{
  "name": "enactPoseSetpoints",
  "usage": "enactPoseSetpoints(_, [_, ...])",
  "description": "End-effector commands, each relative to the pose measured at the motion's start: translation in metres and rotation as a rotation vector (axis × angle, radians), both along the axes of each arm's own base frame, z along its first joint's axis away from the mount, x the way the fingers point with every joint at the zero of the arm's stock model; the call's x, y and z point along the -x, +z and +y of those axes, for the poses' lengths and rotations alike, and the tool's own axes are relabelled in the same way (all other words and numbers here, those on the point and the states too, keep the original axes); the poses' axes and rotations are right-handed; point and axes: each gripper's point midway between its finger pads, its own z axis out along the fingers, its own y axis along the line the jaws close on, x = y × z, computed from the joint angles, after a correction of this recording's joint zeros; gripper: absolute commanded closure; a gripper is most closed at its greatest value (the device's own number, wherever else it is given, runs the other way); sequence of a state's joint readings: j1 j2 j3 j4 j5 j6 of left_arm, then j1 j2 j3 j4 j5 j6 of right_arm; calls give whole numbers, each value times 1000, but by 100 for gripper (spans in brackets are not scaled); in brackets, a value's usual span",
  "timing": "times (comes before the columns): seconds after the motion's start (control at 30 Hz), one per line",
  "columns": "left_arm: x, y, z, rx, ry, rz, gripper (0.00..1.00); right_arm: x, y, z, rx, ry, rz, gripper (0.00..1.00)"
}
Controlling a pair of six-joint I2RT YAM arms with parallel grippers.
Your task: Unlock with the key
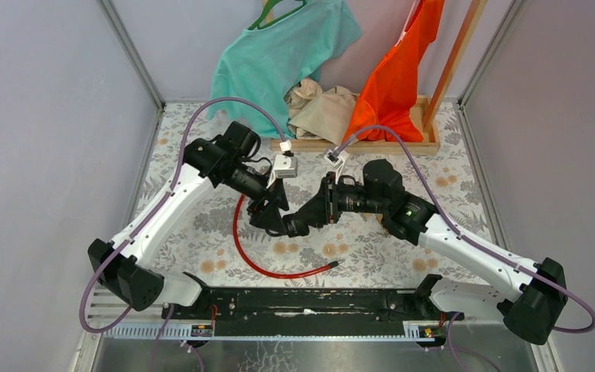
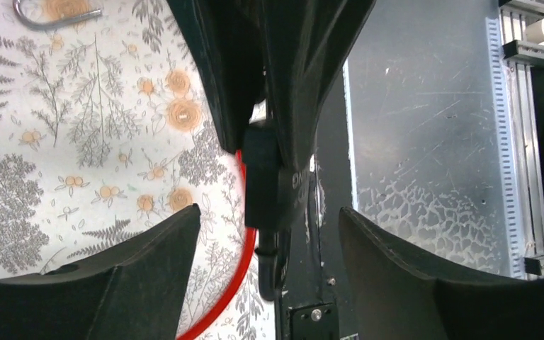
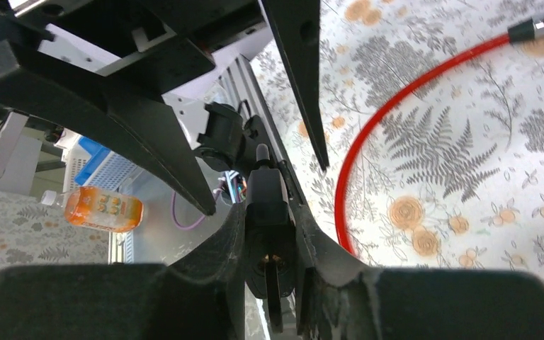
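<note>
My right gripper [image 1: 300,225] is shut on the black lock body [image 3: 269,212], lifted above the mid-table. A dark key [image 3: 273,294] sticks out of the brass keyhole toward the right wrist camera. A red cable [image 1: 252,260] curves over the floral cloth to its metal end [image 1: 333,265]. My left gripper [image 1: 273,211] is open, its fingers [image 2: 149,262] spread wide on either side of the lock [image 2: 262,177] without touching it. In the right wrist view, its two pointed fingers [image 3: 156,134] stand apart above the lock.
A wooden rack base [image 1: 356,146] with teal, beige and orange clothes stands at the back. A black rail [image 1: 310,298] runs along the near edge. An orange bottle [image 3: 103,209] lies off the table. A grey metal hook [image 2: 49,18] lies on the cloth.
</note>
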State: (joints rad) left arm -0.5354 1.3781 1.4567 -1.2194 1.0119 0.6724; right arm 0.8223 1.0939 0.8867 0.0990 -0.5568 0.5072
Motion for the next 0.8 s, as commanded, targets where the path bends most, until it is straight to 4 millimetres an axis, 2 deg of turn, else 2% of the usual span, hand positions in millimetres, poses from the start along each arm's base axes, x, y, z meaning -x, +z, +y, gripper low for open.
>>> enactPoseSetpoints(0.0, [3,-28,22,-69,-23,22,19,-9,23,2,-37,-39,-25,100])
enactPoseSetpoints(0.13, [5,-45,31,-89,-9,69,18,-14,12,2,-1,-57,-10,100])
enactPoseSetpoints(0.27, [21,-54,33,-70,-20,143,19,-16,17,3,-18,-59,-20,100])
enactPoseSetpoints(0.37, [31,-62,31,-25,-28,174,15,-16,19,6,-22,-49,-12,100])
enactPoseSetpoints(0.43, [26,-68,29,-22,10,164,21,-15,21,8,-35,-41,4,100])
enactPoseSetpoints(0.5, [13,-71,26,-25,62,114,29,-14,23,10,-51,-33,14,100])
enactPoseSetpoints(0.6, [-3,-66,22,-8,106,35,42,-14,26,11,-62,-33,22,100])
enactPoseSetpoints(0.77, [-8,-59,16,22,94,-9,59,-16,29,16,-95,-39,52,100])
